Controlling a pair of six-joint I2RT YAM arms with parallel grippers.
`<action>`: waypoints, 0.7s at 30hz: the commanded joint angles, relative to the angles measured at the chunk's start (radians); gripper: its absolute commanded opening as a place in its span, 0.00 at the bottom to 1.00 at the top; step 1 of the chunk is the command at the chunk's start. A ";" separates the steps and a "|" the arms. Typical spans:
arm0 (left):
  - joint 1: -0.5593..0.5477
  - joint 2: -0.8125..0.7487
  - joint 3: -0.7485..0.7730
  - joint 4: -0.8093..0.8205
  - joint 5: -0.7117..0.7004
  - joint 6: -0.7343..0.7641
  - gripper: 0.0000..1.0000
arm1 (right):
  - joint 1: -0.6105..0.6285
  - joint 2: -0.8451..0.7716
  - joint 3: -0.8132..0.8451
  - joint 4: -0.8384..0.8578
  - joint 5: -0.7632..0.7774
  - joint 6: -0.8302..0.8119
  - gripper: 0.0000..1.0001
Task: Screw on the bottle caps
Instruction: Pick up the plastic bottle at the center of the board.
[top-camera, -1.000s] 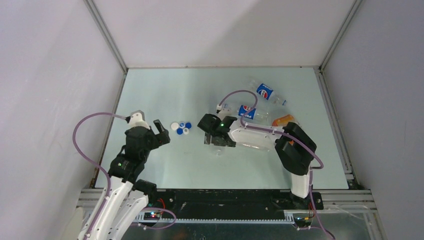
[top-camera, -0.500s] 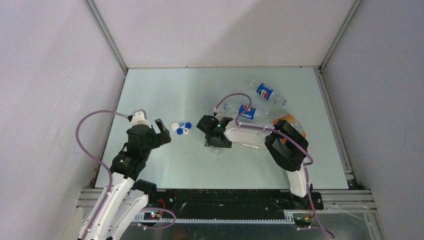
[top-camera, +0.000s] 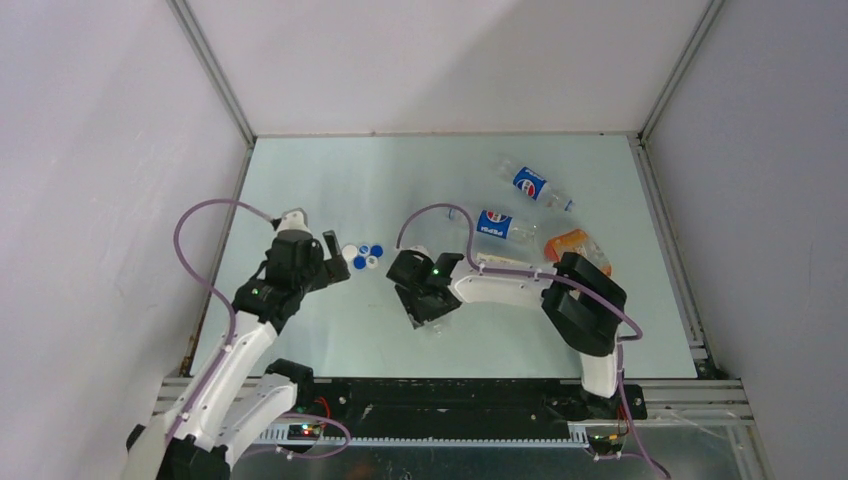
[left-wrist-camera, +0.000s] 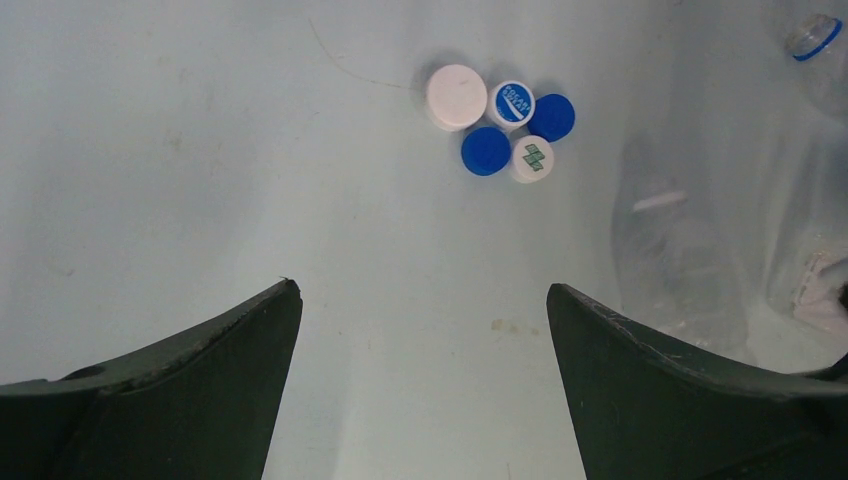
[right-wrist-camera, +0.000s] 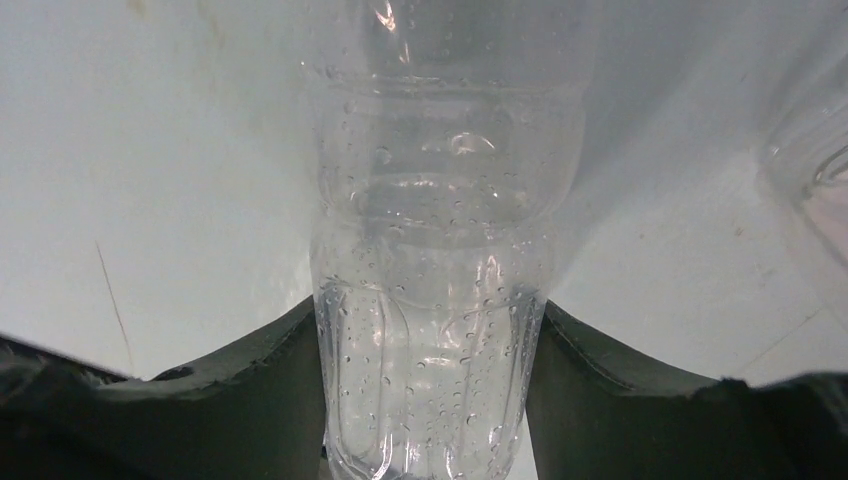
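Several bottle caps (left-wrist-camera: 500, 120), blue and white, lie in a tight cluster on the table; in the top view the bottle caps (top-camera: 362, 256) are just right of my left gripper (top-camera: 334, 261). My left gripper (left-wrist-camera: 422, 292) is open and empty, with the cluster ahead of its fingertips and apart from them. My right gripper (top-camera: 427, 306) is shut on a clear unlabelled bottle (right-wrist-camera: 435, 260) with water droplets inside, held between both fingers (right-wrist-camera: 250, 390) low over the table. The bottle's mouth is out of view.
Two blue-labelled bottles (top-camera: 530, 183) (top-camera: 495, 223) and an orange-labelled one (top-camera: 568, 242) lie at the back right. The held clear bottle (left-wrist-camera: 680, 260) shows at the right of the left wrist view. Walls enclose the table (top-camera: 330, 180) on three sides.
My left arm has moved only a little, keeping its open gripper close to the caps. My right gripper has moved nearer, turned and closed on the clear bottle.
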 joint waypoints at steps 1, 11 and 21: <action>0.006 0.086 0.107 -0.026 0.072 0.004 1.00 | 0.015 -0.098 -0.053 -0.042 -0.087 -0.202 0.56; 0.011 0.356 0.236 -0.039 0.154 0.004 0.95 | 0.023 -0.151 -0.158 -0.058 -0.164 -0.313 0.53; 0.012 0.655 0.376 0.007 0.139 0.007 0.72 | 0.029 -0.189 -0.192 -0.032 -0.144 -0.321 0.50</action>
